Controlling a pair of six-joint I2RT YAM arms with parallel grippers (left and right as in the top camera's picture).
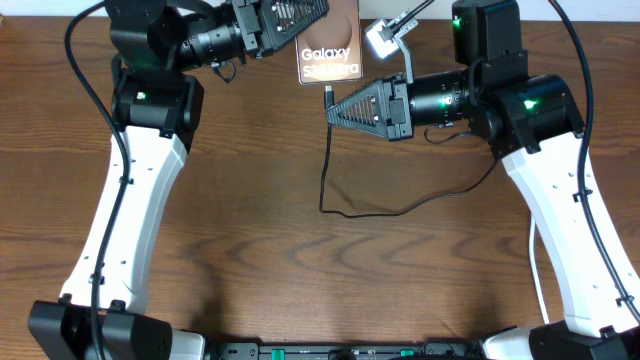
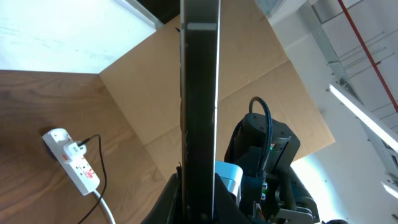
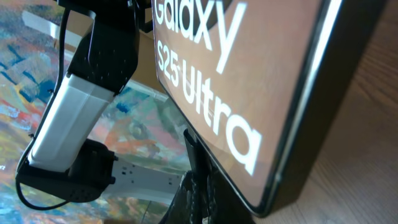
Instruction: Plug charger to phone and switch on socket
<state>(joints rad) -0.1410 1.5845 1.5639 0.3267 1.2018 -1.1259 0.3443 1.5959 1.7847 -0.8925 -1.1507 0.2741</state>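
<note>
My left claw [image 1: 306, 24] clamps the phone [image 1: 330, 55] (long axis 12 to 6) at the far side of the desk [image 1: 250, 250] — my right claw [image 1: 335, 108], pinched shut on the charger [image 1: 322, 170] tip, sits just at its 6 o'clock.

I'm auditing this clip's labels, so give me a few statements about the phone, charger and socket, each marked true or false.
1. The left gripper holds the phone. True.
2. The right gripper is open and empty. False: it is shut on the charger near its tip, just below the phone.
3. A white plug sits in the socket. True.
4. The charger lies coiled on top of the phone. False: it trails from below the phone across the table.
</note>
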